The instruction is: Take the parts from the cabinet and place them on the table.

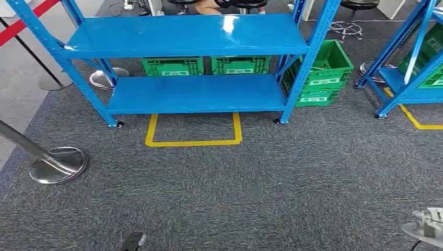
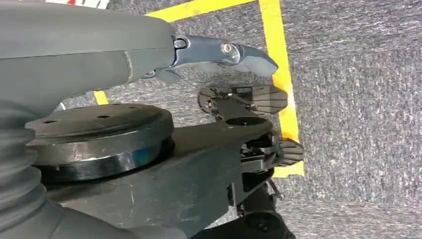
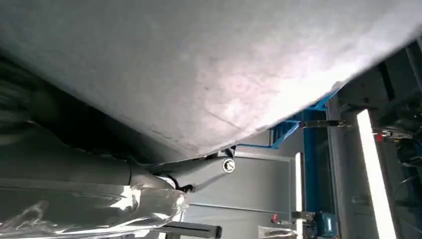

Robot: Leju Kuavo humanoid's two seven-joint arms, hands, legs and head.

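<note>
A pale grey piece (image 1: 426, 224), perhaps a part, sits low by the right hand (image 3: 164, 191) — whether it is gripped, I cannot tell. The left hand (image 2: 219, 52) hangs released. Keep the load level and walk steadily, well clear of the blue shelf (image 1: 183, 36) and the green crates (image 1: 172, 66).

A two-tier shelving rack (image 1: 183, 36) stands on the carpet floor (image 1: 292, 183), with a taped floor outline (image 1: 194, 137) directly in front of it. Two crates (image 1: 172, 66) sit side by side on the floor behind the lower shelf, and a stack of crates (image 1: 321, 73) stands just beside the rack's right post. A second rack (image 1: 412, 57) stands well to the right holding another crate (image 1: 431, 63); a barrier post base (image 1: 57, 164) rests on the floor front left.
</note>
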